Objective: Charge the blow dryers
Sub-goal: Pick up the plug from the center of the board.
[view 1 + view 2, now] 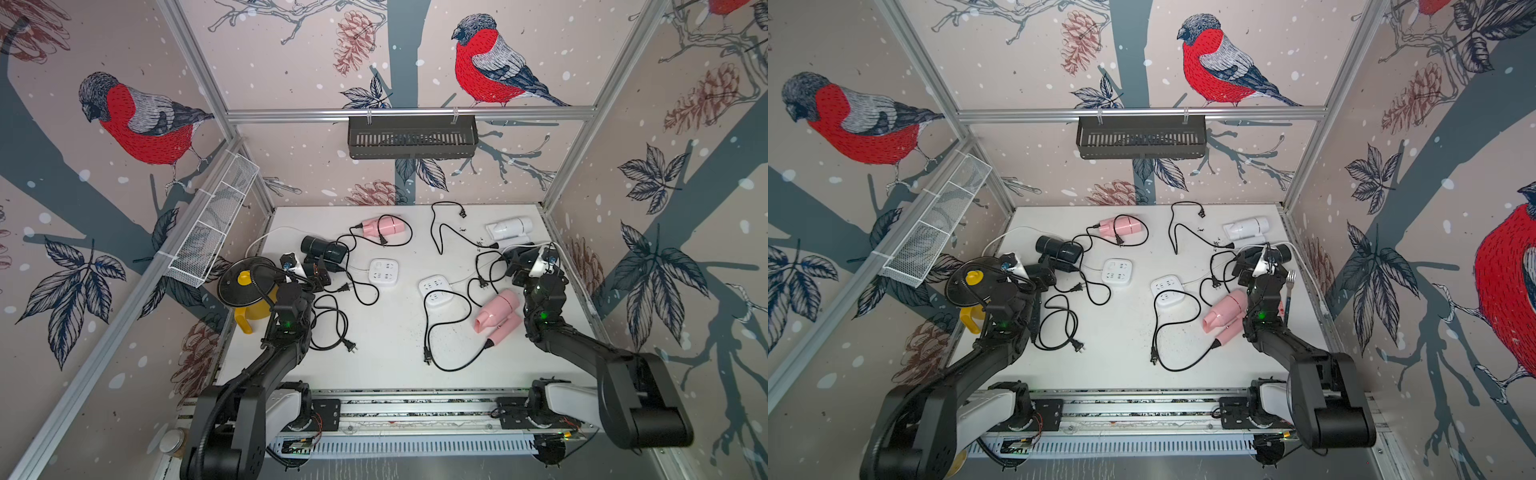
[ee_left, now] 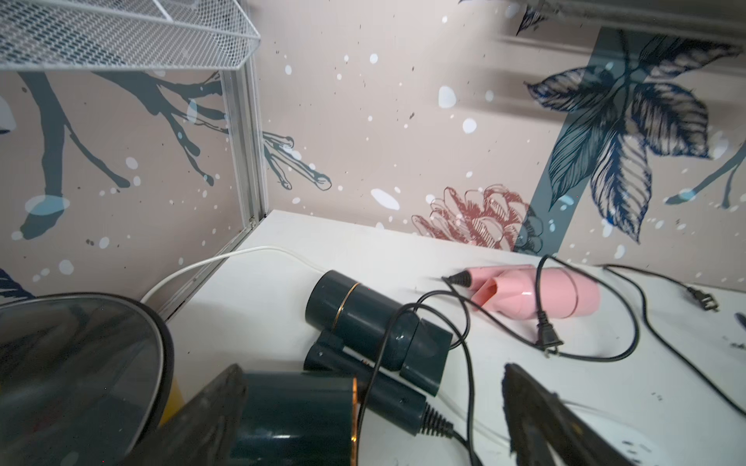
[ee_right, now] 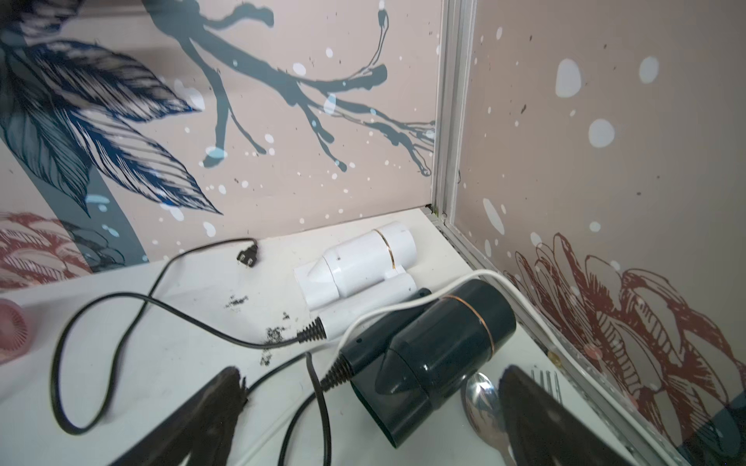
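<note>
While both arms reach over the white table (image 1: pixel 390 332), the left gripper (image 2: pixel 371 375) stands with its jaws wide apart. A dark green plastic blow dryer with a copper ring (image 2: pixel 294 419) lies between them, but I cannot tell whether the fingers touch it. Just beyond it lies a second dark blow dryer (image 2: pixel 363 322), and a pink blow dryer (image 2: pixel 533 290) lies nearer the back wall. The right gripper (image 3: pixel 371 371) is also spread open and holds nothing. It is just in front of a black blow dryer (image 3: pixel 436 343), which lies beside a white blow dryer (image 3: pixel 363 262) in the far right corner. Another pink blow dryer (image 1: pixel 498 316) lies beside the right arm. One white square power strip (image 1: pixel 383 270) and another white square power strip (image 1: pixel 436 291) sit mid-table. A black plug (image 1: pixel 351 347) lies loose on the table.
</note>
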